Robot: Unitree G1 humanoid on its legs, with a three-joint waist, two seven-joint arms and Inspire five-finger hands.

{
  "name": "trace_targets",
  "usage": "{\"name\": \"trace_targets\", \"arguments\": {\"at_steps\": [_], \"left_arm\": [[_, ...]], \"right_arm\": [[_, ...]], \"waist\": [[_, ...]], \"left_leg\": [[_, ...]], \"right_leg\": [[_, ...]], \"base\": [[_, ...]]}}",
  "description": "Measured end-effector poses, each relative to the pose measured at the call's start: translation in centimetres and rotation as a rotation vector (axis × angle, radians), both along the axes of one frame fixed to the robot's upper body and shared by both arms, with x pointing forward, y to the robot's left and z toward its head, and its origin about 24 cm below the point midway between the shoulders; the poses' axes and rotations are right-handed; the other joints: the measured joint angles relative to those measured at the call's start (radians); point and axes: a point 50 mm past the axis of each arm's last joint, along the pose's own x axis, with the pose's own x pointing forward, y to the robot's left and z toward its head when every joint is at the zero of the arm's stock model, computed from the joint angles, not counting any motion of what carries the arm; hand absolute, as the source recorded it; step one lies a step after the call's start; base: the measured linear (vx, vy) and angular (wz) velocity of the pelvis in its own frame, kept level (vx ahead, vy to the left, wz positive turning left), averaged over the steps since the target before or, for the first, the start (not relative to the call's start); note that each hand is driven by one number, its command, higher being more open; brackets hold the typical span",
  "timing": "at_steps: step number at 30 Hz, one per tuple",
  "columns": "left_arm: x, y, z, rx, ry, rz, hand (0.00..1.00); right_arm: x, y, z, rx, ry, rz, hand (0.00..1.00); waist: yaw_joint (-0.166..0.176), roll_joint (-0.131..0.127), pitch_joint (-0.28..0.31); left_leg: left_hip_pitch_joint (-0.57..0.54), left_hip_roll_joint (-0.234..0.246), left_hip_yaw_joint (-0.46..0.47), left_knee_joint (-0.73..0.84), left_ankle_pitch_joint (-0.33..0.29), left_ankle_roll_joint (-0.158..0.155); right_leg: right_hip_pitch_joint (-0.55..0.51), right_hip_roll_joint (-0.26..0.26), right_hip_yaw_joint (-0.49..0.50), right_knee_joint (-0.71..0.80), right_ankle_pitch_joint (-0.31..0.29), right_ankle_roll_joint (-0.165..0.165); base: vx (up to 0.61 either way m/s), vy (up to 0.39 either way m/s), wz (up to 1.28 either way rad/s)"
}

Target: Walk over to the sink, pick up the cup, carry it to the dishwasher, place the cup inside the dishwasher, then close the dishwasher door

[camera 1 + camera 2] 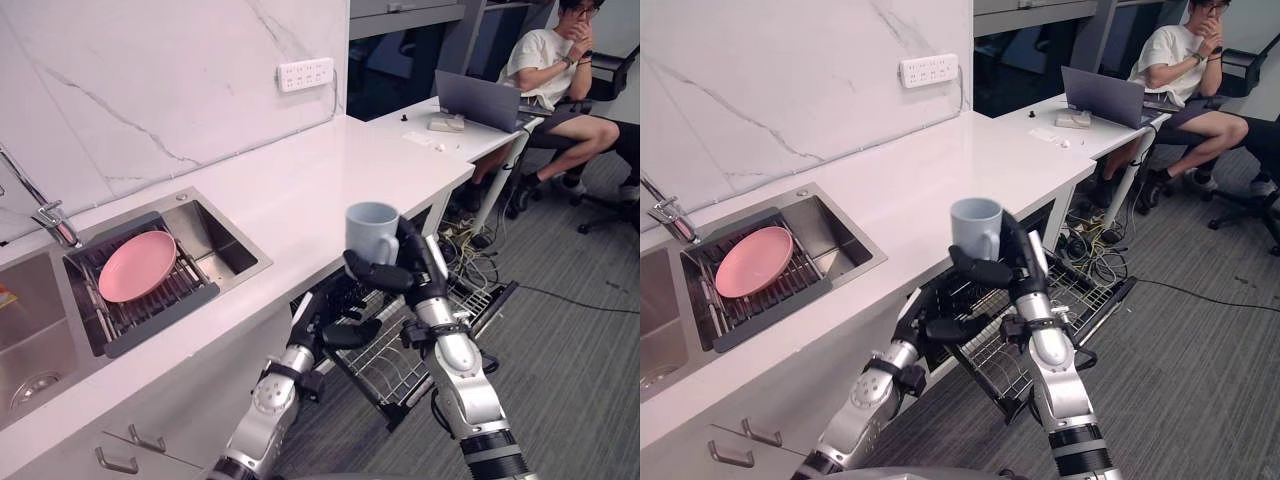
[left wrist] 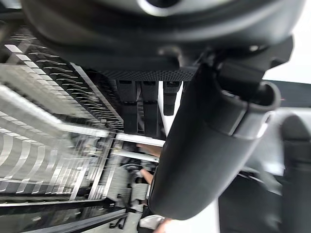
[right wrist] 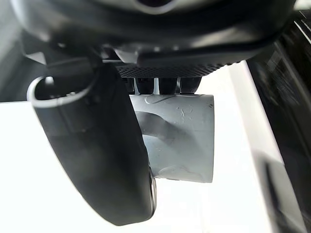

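Plainly, the carry step is nearly done and placing comes next.

In the left eye view, the right hand point(image 1: 418, 272) is raised, with thumb and fingers curled round the pale blue cup point(image 1: 371, 231). The cup stands upright, mouth up, its handle turned toward the palm. Below and just beyond that hand, the dishwasher rack point(image 1: 395, 365) is pulled out, its wire tines bare. The left hand point(image 1: 335, 322) hangs lower, beside the right forearm and near the rack's closer edge, carrying nothing. The sink point(image 1: 225, 235), with a pink plate point(image 1: 137, 265) on its drainer, lies well away on the left hand's outer side.

In the right eye view, the cup sits past the edge of the white counter point(image 1: 940, 170), so the right hand already has it over the rack rather than over the worktop.

In the left wrist view, that hand's fingers point(image 2: 129, 104) look straight and relaxed, though the angle is poor. The rack's wires run close beneath them.

In the right wrist view, the thumb lies across the cup's wall and the fingers point(image 3: 167, 85) hook over its far side, a firm grasp with the handle between them.

The next move calls for lowering the right hand until the cup rests among the tines, then opening the fingers and drawing clear. After that, the 2 hands must push the rack in and lift the door. The left hand should keep out of the descent path.
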Motion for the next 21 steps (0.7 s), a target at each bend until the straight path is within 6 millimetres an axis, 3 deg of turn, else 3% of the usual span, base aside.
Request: {"name": "trace_targets", "arguments": {"at_steps": [5,8,11,12,16,18,21], "left_arm": [[0.0,0.2,1.1,-0.024,-0.043,0.011,0.90],[-0.2,0.3,1.3,-0.036,-0.053,-0.004,0.90],[-1.1,0.5,0.4,-0.019,-0.019,-0.006,0.90],[-1.5,0.8,-0.2,-0.012,0.007,0.001,0.90],[-2.3,2.5,-2.0,0.037,0.082,0.044,0.90],[-2.9,4.5,-3.3,0.077,0.146,0.114,0.90],[-3.0,6.5,-3.8,0.115,0.170,0.190,0.90]], "right_arm": [[-0.7,-1.0,0.3,-0.050,-0.034,-0.043,0.30],[-1.3,-1.4,-0.9,-0.057,0.018,-0.037,0.30],[-1.7,-2.0,-3.6,-0.081,0.135,-0.027,0.30],[-1.8,-2.7,-5.1,-0.109,0.207,-0.023,0.30],[-2.3,-4.2,-8.1,-0.157,0.360,-0.039,0.30],[-2.5,-5.4,-9.9,-0.206,0.458,-0.062,0.30],[-1.7,-6.4,-10.5,-0.237,0.507,-0.098,0.30]], "waist": [[0.000,-0.001,0.001],[0.001,-0.003,0.002],[0.001,-0.014,0.013],[0.003,-0.009,0.028],[0.004,-0.009,0.093],[0.009,-0.008,0.145],[0.017,-0.005,0.210]], "left_leg": [[0.000,0.000,0.000,0.000,0.000,0.000],[-0.001,0.000,0.000,0.000,-0.001,-0.002],[-0.019,0.005,-0.001,0.000,-0.005,-0.007],[-0.033,0.004,-0.005,0.000,-0.003,-0.006],[-0.086,0.002,-0.026,0.001,0.013,0.000],[-0.129,0.002,-0.041,0.006,0.031,0.009],[-0.164,-0.002,-0.062,0.006,0.048,0.019]], "right_leg": [[0.000,0.000,0.000,0.000,-0.003,0.003],[-0.002,-0.001,0.000,0.001,-0.007,0.005],[-0.022,-0.006,-0.001,0.003,-0.010,0.003],[-0.035,-0.007,-0.006,0.009,-0.011,0.001],[-0.086,-0.011,-0.025,0.035,-0.005,0.000],[-0.127,-0.014,-0.044,0.063,-0.004,-0.003],[-0.160,-0.020,-0.066,0.090,-0.008,-0.004]], "base": [[0.00,0.000,0.00],[0.00,0.000,0.00],[0.00,0.005,0.02],[-0.02,0.010,0.09],[-0.01,0.012,0.16],[0.01,0.018,0.24],[-0.02,0.033,0.24]]}}
